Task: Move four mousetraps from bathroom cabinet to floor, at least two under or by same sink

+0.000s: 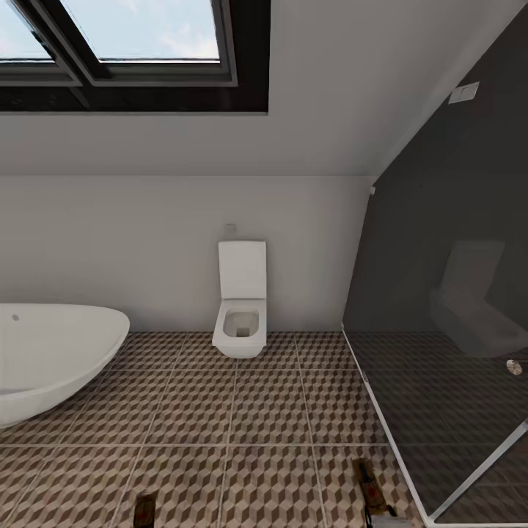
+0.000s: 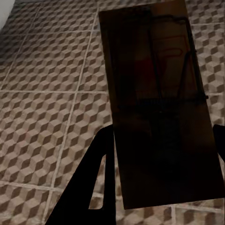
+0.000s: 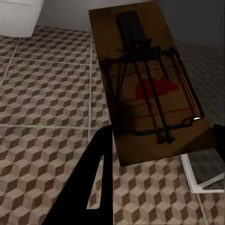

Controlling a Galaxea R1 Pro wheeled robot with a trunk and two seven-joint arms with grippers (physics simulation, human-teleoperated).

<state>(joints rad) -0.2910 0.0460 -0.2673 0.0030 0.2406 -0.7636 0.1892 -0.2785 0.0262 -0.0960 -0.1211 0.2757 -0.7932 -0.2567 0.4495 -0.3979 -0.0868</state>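
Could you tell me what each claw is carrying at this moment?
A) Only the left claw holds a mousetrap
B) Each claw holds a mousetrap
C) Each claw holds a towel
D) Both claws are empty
B: the left wrist view shows a brown mousetrap between the left claw fingers, and the right wrist view shows another mousetrap, red mouse mark up, in the right claw, both above the bathroom floor.

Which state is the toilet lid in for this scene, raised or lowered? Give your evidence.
Raised. In the head view the toilet has its lid standing upright against the wall, and the bowl below it lies open to view.
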